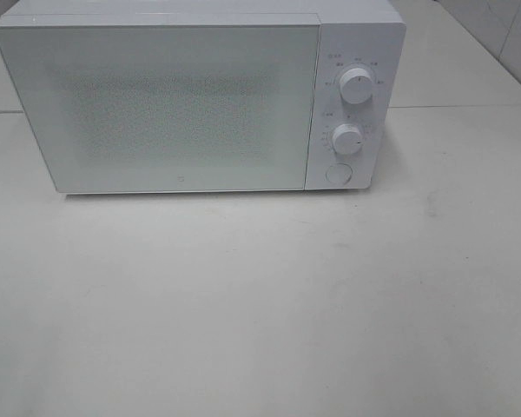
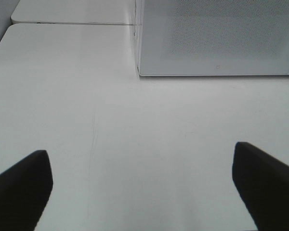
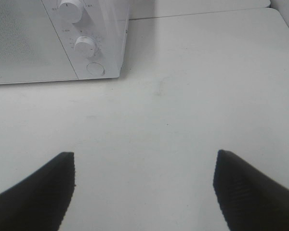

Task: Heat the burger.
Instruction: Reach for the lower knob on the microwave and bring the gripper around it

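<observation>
Found left gripper (image 2: 140,159) spread wide above counter (image 2: 135,120), holding nothing. Found right gripper (image 3: 144,159) also wide, likewise unladen. Noted white microwave (image 1: 200,100) ahead of both grippers, door (image 1: 156,113) seemingly shut.

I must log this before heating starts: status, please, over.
Left hand open, empty. Right hand open, empty. No burger in view; microwave door shut. Nothing seen in the way.

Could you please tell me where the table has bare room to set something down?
The table in front of the microwave is all bare, and a strip right of its dials too. Nowhere looks crowded.
</observation>
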You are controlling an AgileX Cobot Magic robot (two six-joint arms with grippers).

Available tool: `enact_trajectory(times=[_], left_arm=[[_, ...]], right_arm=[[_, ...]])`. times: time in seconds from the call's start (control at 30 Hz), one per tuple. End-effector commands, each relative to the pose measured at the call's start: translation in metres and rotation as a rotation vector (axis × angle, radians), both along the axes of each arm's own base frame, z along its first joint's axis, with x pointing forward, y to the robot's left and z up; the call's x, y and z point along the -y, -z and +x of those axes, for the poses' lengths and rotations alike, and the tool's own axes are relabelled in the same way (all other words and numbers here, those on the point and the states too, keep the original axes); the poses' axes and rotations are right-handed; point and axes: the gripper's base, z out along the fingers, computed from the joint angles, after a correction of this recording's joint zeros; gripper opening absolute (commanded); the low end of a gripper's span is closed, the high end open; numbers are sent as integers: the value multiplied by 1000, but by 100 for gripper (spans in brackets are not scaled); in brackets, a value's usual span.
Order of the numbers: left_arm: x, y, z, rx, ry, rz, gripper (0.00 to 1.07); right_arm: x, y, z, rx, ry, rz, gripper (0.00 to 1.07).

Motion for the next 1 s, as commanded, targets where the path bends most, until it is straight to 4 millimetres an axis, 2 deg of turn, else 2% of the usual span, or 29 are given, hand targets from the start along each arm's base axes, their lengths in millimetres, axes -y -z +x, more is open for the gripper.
enact_trajectory(times=[0.03,0.33,0.53,0.9,1.0], left_arm=[[0,0,-4,35,-5,-11,96],[0,0,-4,35,-5,-11,96],[0,0,-4,35,-5,-11,96],[0,0,-4,35,-5,-11,95],[0,0,-4,35,-5,-11,95]], right_arm=[[0,-4,6,7,10,11,76],[1,-8,32,11,20,12,76],[1,-8,41,10,20,8,76],[2,-8,75,22,33,11,76],[2,-8,78,23,35,11,76]])
